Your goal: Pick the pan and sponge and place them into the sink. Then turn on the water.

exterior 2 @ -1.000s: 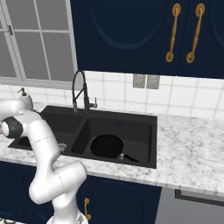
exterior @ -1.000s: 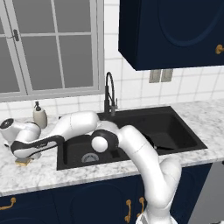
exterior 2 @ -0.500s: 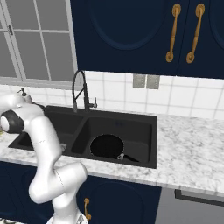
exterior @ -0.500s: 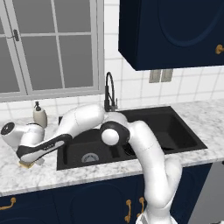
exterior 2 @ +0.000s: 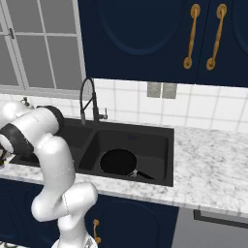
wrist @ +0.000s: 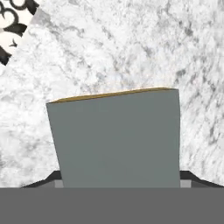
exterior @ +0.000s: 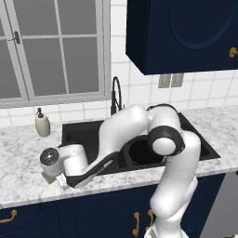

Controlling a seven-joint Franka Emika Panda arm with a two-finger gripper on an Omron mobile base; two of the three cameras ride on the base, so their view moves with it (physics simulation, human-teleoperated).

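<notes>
Grey-green sponge (wrist: 114,139) held between wide-spread jaws above marble counter (wrist: 131,48), fingertips mostly hidden, pan (exterior 2: 119,162) in sink (exterior 2: 160,140).

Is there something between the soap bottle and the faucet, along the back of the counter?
Nothing stands between the soap bottle and the faucet in the left base view: bare marble counter, then the sink rim.

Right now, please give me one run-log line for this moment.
pan: in right sink basin | sponge: above counter, held between fingertips | gripper: closed on sponge | faucet: no water
</notes>
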